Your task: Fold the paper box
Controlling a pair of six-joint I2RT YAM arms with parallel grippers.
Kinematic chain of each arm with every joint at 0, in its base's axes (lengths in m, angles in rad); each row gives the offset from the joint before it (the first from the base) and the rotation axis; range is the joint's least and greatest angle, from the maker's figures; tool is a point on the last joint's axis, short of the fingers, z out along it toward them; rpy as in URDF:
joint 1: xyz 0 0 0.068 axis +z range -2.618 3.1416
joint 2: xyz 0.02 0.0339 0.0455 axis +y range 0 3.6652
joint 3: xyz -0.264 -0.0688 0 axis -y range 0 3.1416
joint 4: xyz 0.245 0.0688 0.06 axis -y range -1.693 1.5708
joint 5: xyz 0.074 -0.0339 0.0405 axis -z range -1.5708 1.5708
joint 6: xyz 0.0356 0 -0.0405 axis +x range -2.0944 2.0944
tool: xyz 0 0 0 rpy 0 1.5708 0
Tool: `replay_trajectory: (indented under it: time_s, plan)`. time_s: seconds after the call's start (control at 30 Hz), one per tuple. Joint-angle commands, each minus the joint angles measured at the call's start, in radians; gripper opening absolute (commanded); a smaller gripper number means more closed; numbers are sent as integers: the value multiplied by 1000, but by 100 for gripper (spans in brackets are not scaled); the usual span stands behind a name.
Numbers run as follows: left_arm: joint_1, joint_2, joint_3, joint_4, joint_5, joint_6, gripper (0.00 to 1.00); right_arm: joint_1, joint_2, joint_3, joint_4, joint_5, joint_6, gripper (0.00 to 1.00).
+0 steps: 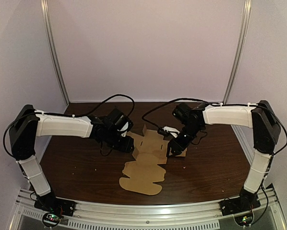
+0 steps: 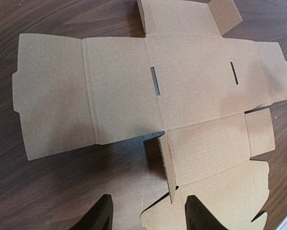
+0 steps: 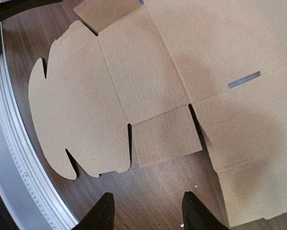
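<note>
Left hand (image 2: 148, 218), released and empty, its fingers spread, with a small upright flap (image 2: 166, 165) at the near edge of the paper box (image 2: 196, 81) standing just ahead of the gap between them. My right hand (image 3: 146, 213), likewise released and empty, hovers over bare bench (image 3: 172, 191) just beside the opposite edge. The box lies as an almost flat blank in the middle of the bench, between my two hands, with only a few tabs raised. Whether either hand touches the card I cannot tell.

Hazards, as I judge them:
- (a) The blank is light and the wood looks smooth, so a push from one hand alone may slide the whole sheet rather than lift a panel.
- (b) Closing on the upright flap away from its score line may crumple it.
- (c) My hands sit near each other across the blank and may collide if both move inward together.
</note>
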Motion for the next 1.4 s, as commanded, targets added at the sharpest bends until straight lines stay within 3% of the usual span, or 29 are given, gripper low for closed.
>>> replay_trajectory:
  time_s: [0.0, 0.4, 0.7, 0.83, 0.93, 1.03, 1.13, 1.23, 1.37]
  plan:
    - [2, 17, 7, 14, 6, -34, 54, -4, 78, 8, -63, -99, 120, 50]
    - [2, 32, -65, 105, 112, -52, 53, -19, 247, 109, -59, -184, 205, 49]
    - [-1, 4, -114, 172, 199, -49, 44, -43, 335, 195, -20, -222, 252, 20]
    - [-8, -31, -138, 175, 201, -38, 43, -54, 360, 219, -13, -217, 267, 13]
    - [-11, -42, -152, 176, 207, -34, 42, -67, 379, 246, -4, -236, 286, 15]
    - [-14, -41, -167, 191, 213, -34, 41, -73, 411, 289, -13, -285, 301, 25]
    - [-16, -41, -178, 203, 216, -39, 41, -73, 435, 314, -17, -309, 313, 28]
    - [-18, -41, -181, 207, 220, -42, 41, -72, 453, 326, -16, -324, 324, 27]
    - [-25, -42, -179, 209, 227, -39, 41, -76, 462, 339, -8, -317, 331, 18]
